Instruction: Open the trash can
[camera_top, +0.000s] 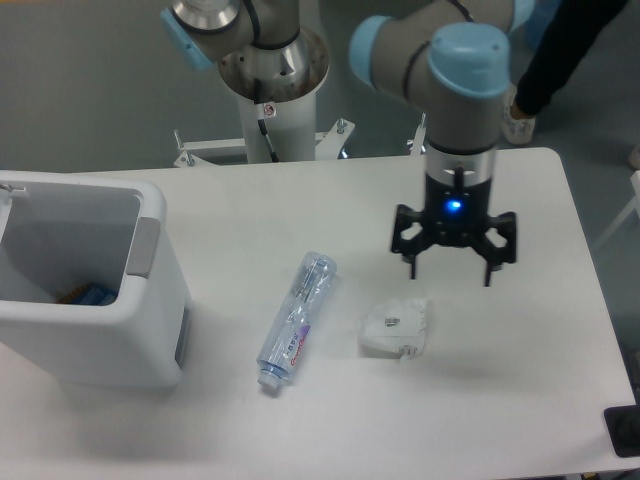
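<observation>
Seen from above on a white surface (300, 220): trash can (150, 330) at nine o'clock, hard against the left edge, white and boxy with rounded corners. Open at the top, interior walls visible, a scrap of blue and orange (85, 295) lying at the bottom. Grey tab (143, 248) on the rim nearest the middle of the surface, a darker grey panel low on the same side.

Hand (451, 270) at about two o'clock from the centre, well apart from the trash can, fingers spread wide and pointing down, holding nothing. Blue light glowing on the black body above the fingers. Grey arm with light blue joints (465, 60) rising from the hand toward twelve o'clock and meeting the white pedestal (275, 90) behind the far edge of the surface.

Clear plastic bottle (297, 320) lying on its side near the centre, cap end toward six o'clock, base toward twelve, slightly slanted, label with blue and red print. Crumpled white wrapper or bag (397, 328) just beside the bottle at its three o'clock, directly below and slightly left of the hand, not touching it.

At one o'clock, beyond the surface, a dark-clad leg and white shoe (515, 120) on the grey floor. Black object (623, 430) at the lower right corner, around five o'clock, cut off by the frame edge.
</observation>
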